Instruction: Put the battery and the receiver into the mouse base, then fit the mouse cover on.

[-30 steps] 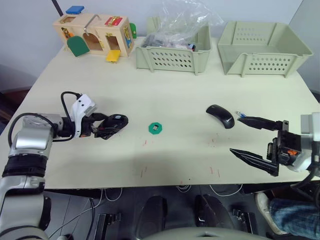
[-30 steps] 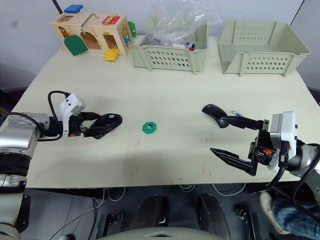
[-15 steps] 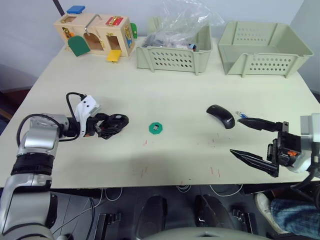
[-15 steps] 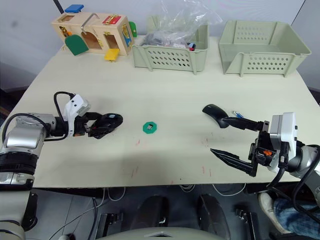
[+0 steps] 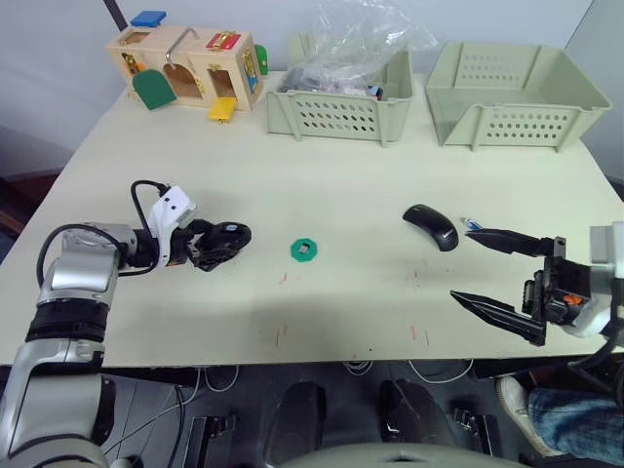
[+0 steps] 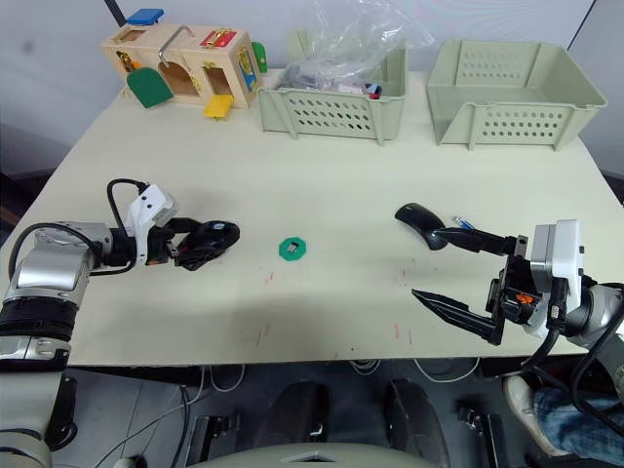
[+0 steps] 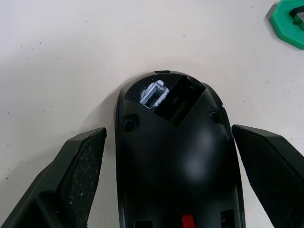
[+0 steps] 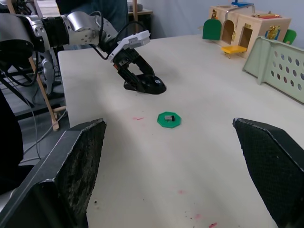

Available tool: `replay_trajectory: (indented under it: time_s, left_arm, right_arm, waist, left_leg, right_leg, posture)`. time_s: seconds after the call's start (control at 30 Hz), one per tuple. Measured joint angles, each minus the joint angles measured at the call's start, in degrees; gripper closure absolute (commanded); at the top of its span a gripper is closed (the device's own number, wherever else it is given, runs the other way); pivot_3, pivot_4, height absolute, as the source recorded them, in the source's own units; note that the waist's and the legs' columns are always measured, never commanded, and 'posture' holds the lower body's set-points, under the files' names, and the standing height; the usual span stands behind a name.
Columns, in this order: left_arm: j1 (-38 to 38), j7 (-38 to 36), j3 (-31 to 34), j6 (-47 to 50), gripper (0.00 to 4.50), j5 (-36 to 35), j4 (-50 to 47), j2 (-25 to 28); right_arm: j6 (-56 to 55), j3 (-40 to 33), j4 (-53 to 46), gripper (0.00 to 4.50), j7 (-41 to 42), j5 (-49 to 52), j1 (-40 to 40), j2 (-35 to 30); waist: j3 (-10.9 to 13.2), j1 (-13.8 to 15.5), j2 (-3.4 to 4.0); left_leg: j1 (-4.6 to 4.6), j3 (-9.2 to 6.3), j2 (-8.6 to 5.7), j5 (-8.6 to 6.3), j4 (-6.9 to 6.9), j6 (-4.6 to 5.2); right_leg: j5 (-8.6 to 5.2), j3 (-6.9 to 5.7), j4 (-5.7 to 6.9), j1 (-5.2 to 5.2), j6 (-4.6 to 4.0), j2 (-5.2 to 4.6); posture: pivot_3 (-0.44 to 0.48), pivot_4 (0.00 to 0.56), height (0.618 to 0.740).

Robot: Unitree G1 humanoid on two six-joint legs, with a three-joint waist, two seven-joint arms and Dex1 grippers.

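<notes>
While the left gripper straddles the mouse base — fingers spread, not touching — the right gripper hovers wide apart near the mouse cover.

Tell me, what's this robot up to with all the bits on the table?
It is putting a computer mouse together. Its left gripper sits open around the mouse base, a finger on either side, not squeezing it. The compartment in the base looks empty. The right gripper hovers wide open near the mouse cover and the small blue battery beside it. The tiny receiver rests on a green disc in the middle of the table. Nothing has been fitted yet.
</notes>
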Motion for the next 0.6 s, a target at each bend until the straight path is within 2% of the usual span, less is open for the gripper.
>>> replay_trajectory:
  time_s: [0.03, 0.07, 0.2, 0.6]
  left_arm:
    - [0.0, 0.0, 0.0, -0.1, 0.41, 0.0, 0.0, 0.0]
    - [0.0, 0.1, 0.0, -0.1, 0.51, 0.0, 0.1, 0.0]
    - [0.0, 0.2, 0.0, -0.4, 1.48, 0.2, 0.2, 0.0]
    - [2.0, -1.6, 1.5, -0.7, 1.50, -0.8, -1.3, 1.0]
  right_arm:
    - [0.0, 0.0, 0.0, 0.00, 0.0, 0.0, 0.0, 0.0]
    - [0.0, 0.0, 0.0, 0.00, 0.0, 0.0, 0.0, 0.0]
    - [0.0, 0.0, 0.2, 0.00, 0.0, 0.0, 0.0, 0.0]
    - [0.0, 0.0, 0.2, 0.00, 0.0, 0.0, 0.0, 0.0]
  waist:
    - [0.0, 0.0, 0.00]
    - [0.0, 0.0, 0.00]
    - [0.0, 0.0, 0.00]
    - [0.0, 0.0, -0.01]
  left_leg:
    - [0.00, 0.00, 0.00, 0.00, 0.00, 0.00]
    - [0.00, 0.00, 0.00, 0.00, 0.00, 0.00]
    - [0.00, 0.00, 0.00, 0.00, 0.00, 0.00]
    - [0.00, -0.01, 0.01, 0.00, 0.01, 0.00]
  right_leg:
    - [0.00, 0.00, 0.00, 0.00, 0.00, 0.00]
    - [0.00, 0.00, 0.00, 0.00, 0.00, 0.00]
    - [0.00, 0.00, 0.00, 0.00, 0.00, 0.00]
    - [0.00, 0.00, 0.01, 0.00, 0.00, 0.00]
  posture:
    - [0.000, 0.150, 0.740]
    - [0.000, 0.150, 0.740]
    - [0.000, 0.150, 0.740]
    - [0.000, 0.150, 0.740]
